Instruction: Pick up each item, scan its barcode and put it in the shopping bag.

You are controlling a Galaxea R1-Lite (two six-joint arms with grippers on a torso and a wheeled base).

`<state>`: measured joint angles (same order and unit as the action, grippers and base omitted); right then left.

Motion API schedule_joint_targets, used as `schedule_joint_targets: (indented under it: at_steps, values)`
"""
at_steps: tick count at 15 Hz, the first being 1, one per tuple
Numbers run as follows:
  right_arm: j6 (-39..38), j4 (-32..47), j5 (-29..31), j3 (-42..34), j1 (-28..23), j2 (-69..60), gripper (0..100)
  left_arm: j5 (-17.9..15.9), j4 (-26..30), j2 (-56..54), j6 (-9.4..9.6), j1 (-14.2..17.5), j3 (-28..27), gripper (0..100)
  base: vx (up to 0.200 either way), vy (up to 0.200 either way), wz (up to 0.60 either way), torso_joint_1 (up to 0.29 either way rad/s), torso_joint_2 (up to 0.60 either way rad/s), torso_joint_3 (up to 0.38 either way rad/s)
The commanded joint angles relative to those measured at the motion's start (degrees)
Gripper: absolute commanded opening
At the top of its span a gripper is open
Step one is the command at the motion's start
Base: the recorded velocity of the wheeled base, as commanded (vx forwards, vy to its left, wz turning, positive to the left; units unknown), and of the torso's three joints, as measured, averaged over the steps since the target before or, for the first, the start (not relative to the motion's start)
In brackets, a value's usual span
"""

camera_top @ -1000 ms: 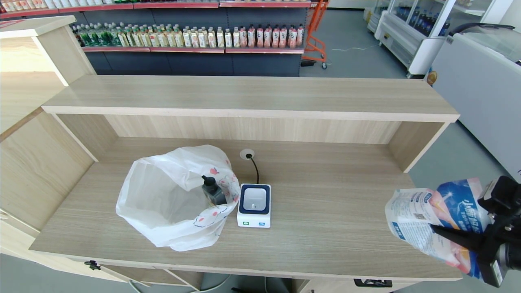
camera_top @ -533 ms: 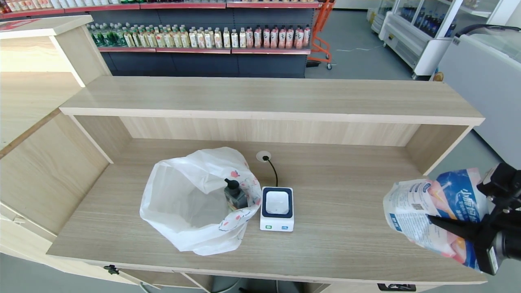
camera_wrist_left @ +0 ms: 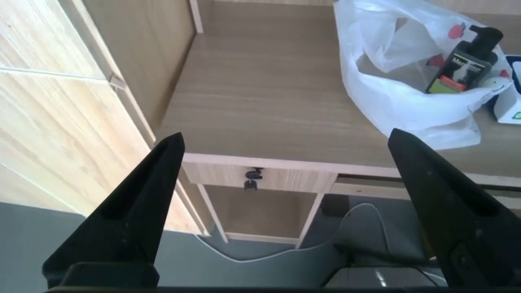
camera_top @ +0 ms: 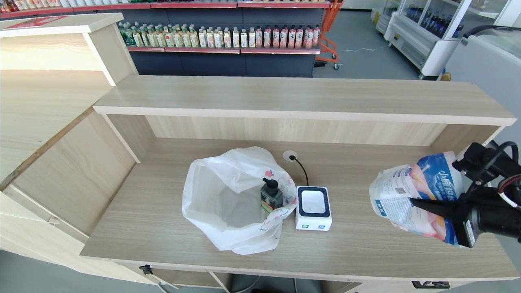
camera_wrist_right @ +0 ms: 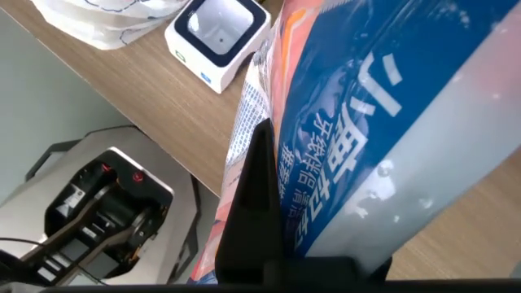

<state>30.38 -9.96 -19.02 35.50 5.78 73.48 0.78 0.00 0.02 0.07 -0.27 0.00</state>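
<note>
A white shopping bag (camera_top: 228,203) lies open on the wooden counter (camera_top: 366,248), with a dark pump bottle (camera_top: 271,196) standing inside it. Right beside the bag sits a white barcode scanner (camera_top: 312,207) with a dark-framed window. My right gripper (camera_top: 421,202) is shut on a blue, white and pink dental floss package (camera_top: 411,191), held above the counter's right part, apart from the scanner. In the right wrist view the package (camera_wrist_right: 366,122) hangs beside the scanner (camera_wrist_right: 216,37). My left gripper (camera_wrist_left: 285,195) stands open with nothing in it, off the counter's front left, away from the bag (camera_wrist_left: 399,89).
A raised wooden ledge (camera_top: 301,97) and side walls enclose the counter's back and ends. The scanner's black cable (camera_top: 302,169) runs to a hole at the back. Store shelves with bottles (camera_top: 220,36) and freezers (camera_top: 431,36) stand far behind.
The head camera has swung, so the whole scene sits further right. My right gripper has carried the package closer to the scanner.
</note>
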Motion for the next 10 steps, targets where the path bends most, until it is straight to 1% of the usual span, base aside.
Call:
schedule_joint_targets:
  at_steps: [1,5,10]
  values:
    - [0.2,-0.1,-0.3,1.8,0.0,3.5,0,0.0,0.0,0.0,0.19,0.0,0.0,100,0.000,0.200,0.00,0.007,0.00,0.002]
    - [0.5,-0.2,-0.2,2.2,-0.2,6.1,0,0.0,0.0,0.0,0.28,0.0,0.0,100,0.000,0.000,0.00,0.000,0.00,0.000]
    - [0.6,-1.6,-0.6,1.9,0.1,8.6,0,0.0,0.0,0.0,0.28,0.0,0.0,100,0.200,0.000,0.00,-0.004,-0.01,0.003]
